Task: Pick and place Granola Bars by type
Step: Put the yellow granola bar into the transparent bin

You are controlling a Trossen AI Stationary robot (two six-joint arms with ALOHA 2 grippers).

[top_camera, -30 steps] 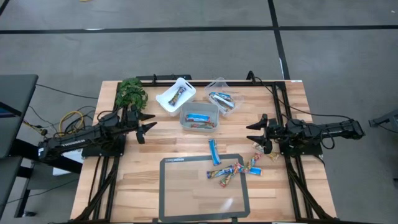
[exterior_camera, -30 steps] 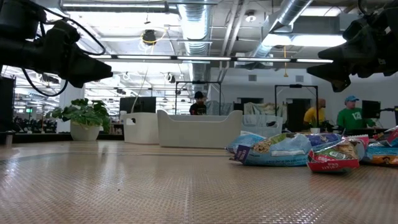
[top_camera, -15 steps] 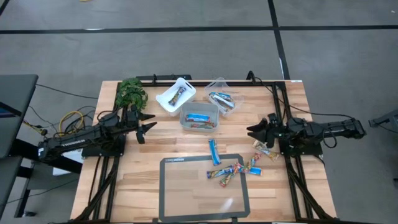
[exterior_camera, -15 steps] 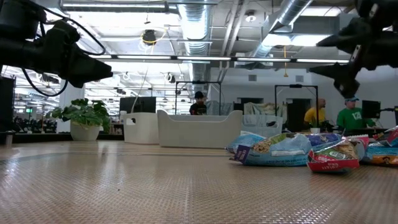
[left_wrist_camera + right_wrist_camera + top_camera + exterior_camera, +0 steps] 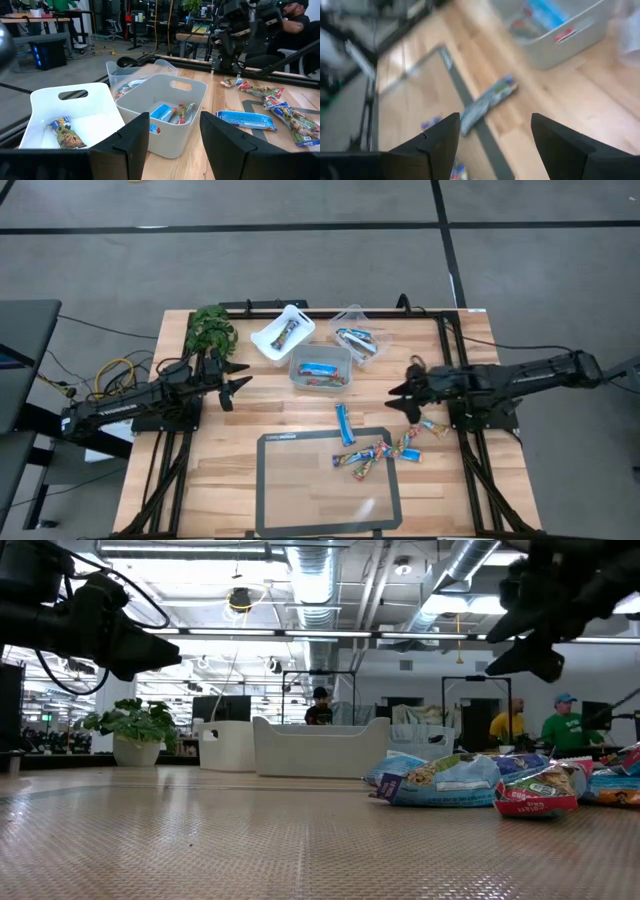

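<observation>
The right gripper (image 5: 397, 394) was seen stretched out over the wooden table (image 5: 220, 480), its fingers spread wide with nothing between them, positioned between the grey tub (image 5: 320, 368) and the loose granola bars. In its own wrist view a single blue bar (image 5: 487, 102) was shown lying just ahead of the parted fingers (image 5: 436, 142), across the dark edge of the mat (image 5: 270, 510), with the grey tub beyond. From above, that blue bar (image 5: 344, 423) was found at the mat's upper edge, and a cluster of mixed orange-brown-blue bars (image 5: 378, 453) was spread over the mat's upper right corner and the wood just beside it. Bars were also held in three tubs at the table's far side: a white tub (image 5: 282, 332), the grey tub, and a clear tub (image 5: 357, 335). The left gripper (image 5: 238, 381) was parked near the table's left edge beside a small green plant (image 5: 211, 328), its fingers (image 5: 135, 142) likewise wide apart and empty, and pointed toward the tubs.
</observation>
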